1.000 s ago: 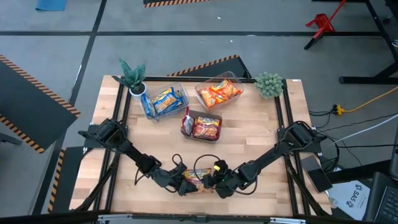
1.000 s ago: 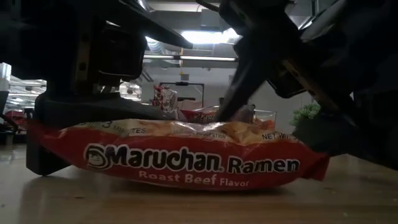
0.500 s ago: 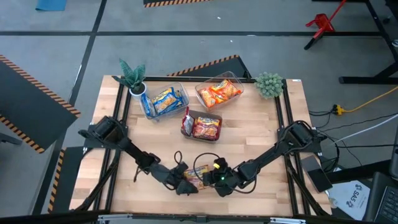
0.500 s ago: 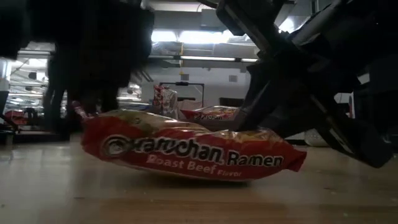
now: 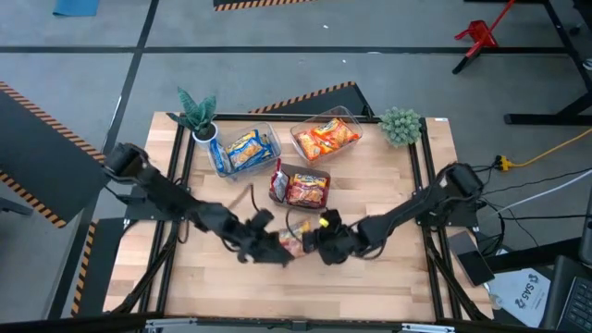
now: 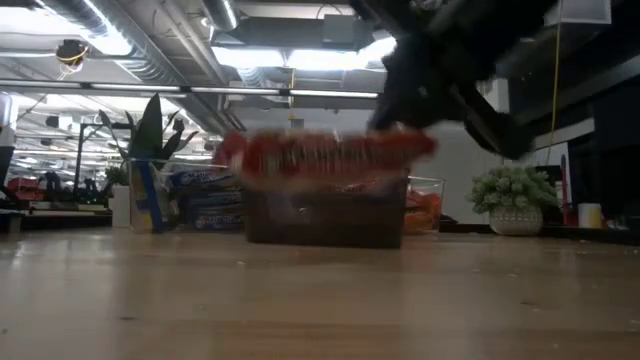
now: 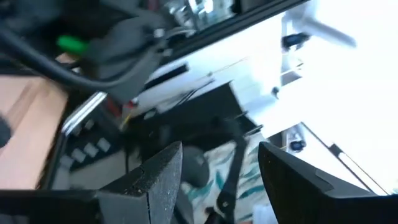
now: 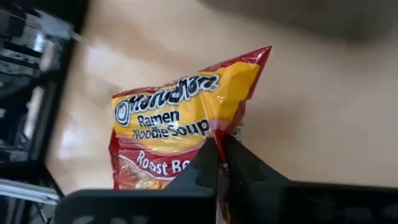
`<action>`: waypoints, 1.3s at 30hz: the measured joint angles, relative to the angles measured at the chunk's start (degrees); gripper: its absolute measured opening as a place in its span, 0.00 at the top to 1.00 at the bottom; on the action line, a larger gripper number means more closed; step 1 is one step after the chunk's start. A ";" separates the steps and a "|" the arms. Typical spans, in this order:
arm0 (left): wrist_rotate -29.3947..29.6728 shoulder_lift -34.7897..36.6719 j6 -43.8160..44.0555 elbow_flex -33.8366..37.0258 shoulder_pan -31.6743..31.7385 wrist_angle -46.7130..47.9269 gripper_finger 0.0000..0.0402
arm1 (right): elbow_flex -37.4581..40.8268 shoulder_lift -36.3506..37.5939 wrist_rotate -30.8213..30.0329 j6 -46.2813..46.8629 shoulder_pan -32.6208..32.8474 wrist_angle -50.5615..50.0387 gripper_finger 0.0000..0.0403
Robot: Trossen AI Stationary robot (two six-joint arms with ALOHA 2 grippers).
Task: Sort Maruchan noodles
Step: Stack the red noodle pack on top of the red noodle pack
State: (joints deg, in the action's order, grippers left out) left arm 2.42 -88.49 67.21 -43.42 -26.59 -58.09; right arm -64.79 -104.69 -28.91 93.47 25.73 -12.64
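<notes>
A red-and-yellow Maruchan noodle packet [image 8: 180, 118], Roast Beef flavour, hangs above the table's near middle [image 5: 294, 242], blurred in the low view [image 6: 325, 155]. My right gripper [image 8: 219, 140] is shut on it, just to its right [image 5: 319, 242]. My left gripper [image 5: 268, 248] is beside the packet's left end, open [image 7: 217, 152], tipped up, with nothing between its fingers. Behind stand three bins: blue packets [image 5: 245, 148], orange packets [image 5: 326, 137], red packets [image 5: 301, 188]. My right gripper pinches the packet's edge [image 8: 231, 127] between its two fingers, near a corner of one end. The packet is clear of the table and spreads out beyond the fingertips, printed face toward the wrist camera.
Two small potted plants stand at the far corners [image 5: 197, 116] [image 5: 400, 125]. Black rails run along the table's left and right sides [image 5: 176, 185] [image 5: 421, 176]. Bare wood lies along the near edge [image 5: 296, 296].
My right gripper has shut on the packet and raised it off the table, carrying it toward the far edge and the bins. My left gripper has let the packet's other end go, risen and tipped upward.
</notes>
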 joint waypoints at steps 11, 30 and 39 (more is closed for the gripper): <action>7.69 16.70 -13.00 -0.04 1.52 11.55 0.49 | -0.17 11.61 -6.70 -4.22 -10.28 -12.72 1.00; 11.51 22.64 -17.94 -0.04 5.44 20.54 0.48 | -0.24 7.43 -0.38 -9.95 -20.53 -13.99 0.86; 8.77 25.44 -17.17 -0.04 9.57 22.12 0.49 | -0.24 10.01 -0.24 -15.23 -20.66 -15.61 0.47</action>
State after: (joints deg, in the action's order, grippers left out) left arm 11.18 -63.05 50.04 -43.46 -17.02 -35.97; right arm -65.04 -94.68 -29.14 78.24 5.08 -28.25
